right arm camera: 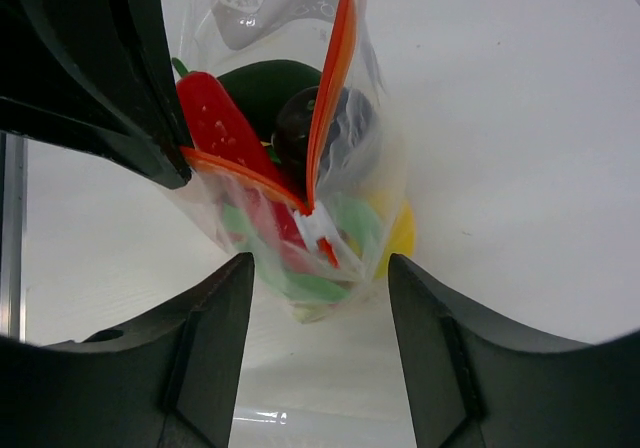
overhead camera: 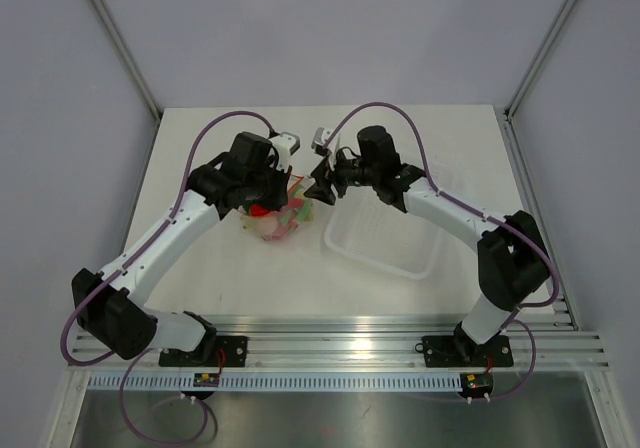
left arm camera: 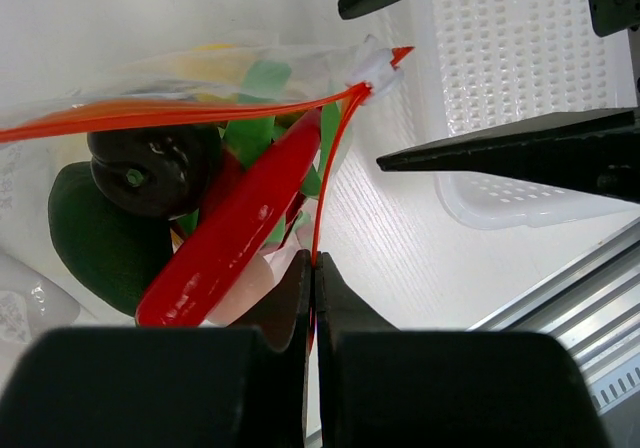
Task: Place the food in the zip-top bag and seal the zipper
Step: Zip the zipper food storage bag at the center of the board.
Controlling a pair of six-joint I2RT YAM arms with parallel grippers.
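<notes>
The clear zip-top bag hangs from my left gripper above the table with its mouth open. Inside it I see the long red chilli, the dark green avocado, the dark round fruit and some yellow banana. The orange-red zipper gapes in a V in the right wrist view. My left gripper is shut on the near zipper strip. My right gripper is open just short of the bag's white slider corner, not touching it.
A rigid clear plastic tray sits right of the bag, under my right arm; it also shows in the left wrist view. The aluminium rail runs along the near table edge. Enclosure posts stand at the back corners.
</notes>
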